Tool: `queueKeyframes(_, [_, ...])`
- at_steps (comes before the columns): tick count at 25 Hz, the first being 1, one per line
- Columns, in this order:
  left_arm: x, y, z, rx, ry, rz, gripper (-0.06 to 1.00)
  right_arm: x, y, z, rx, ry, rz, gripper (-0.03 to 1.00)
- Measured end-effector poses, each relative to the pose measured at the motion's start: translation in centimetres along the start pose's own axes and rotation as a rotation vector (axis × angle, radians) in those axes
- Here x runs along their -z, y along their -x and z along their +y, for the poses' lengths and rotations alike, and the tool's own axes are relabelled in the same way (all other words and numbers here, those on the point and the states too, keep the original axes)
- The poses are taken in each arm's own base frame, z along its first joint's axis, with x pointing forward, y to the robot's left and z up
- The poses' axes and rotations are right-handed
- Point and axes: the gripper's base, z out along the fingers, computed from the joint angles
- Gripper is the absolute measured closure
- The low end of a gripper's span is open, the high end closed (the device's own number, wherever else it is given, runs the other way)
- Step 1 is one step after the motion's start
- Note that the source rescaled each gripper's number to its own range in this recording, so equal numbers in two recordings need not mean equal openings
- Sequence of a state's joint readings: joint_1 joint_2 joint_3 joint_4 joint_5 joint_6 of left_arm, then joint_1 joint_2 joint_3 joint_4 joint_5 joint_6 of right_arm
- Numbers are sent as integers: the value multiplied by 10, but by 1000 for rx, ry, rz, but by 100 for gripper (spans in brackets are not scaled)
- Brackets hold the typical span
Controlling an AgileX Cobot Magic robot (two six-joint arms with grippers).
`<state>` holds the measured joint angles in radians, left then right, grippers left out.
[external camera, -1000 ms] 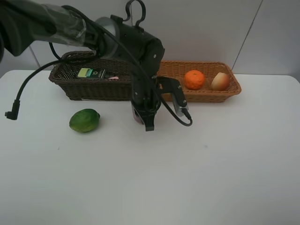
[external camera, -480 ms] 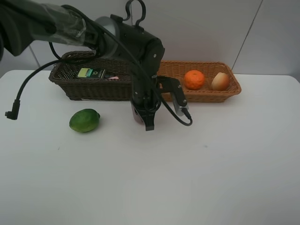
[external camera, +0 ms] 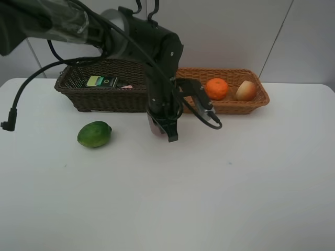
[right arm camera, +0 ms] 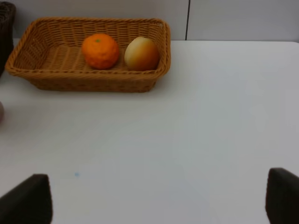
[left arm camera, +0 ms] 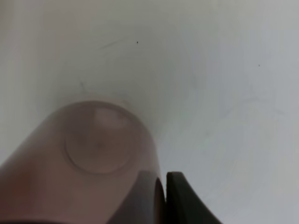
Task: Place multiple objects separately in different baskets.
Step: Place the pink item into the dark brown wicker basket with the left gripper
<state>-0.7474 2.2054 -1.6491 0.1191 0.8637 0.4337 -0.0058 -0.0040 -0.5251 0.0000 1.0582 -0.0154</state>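
Left tool (left arm camera: 161,198), closing fully over the last second, is now pinching the cup (external camera: 154,125) wall and lifting it in front of the dark basket (external camera: 104,97), so 1 lime (external camera: 94,134) is waiting on the desk (external camera: 235,183); right tool (right arm camera: 154,200) is hanging released.

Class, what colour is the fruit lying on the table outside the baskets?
Green. The fruit shows best in the exterior high view.
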Motion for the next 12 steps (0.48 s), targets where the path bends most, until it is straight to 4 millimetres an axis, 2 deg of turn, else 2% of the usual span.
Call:
queueKeyframes(6, [48, -1, 7, 290, 19, -66, 94, 0, 0, 0, 0, 0, 0, 0])
queueKeyframes(8, [64, -4, 15, 446, 28, -101, 94, 0, 0, 0, 0, 0, 0, 0])
queueKeyframes(12, [84, -16, 35, 597, 55, -139, 94, 0, 0, 0, 0, 0, 0, 0])
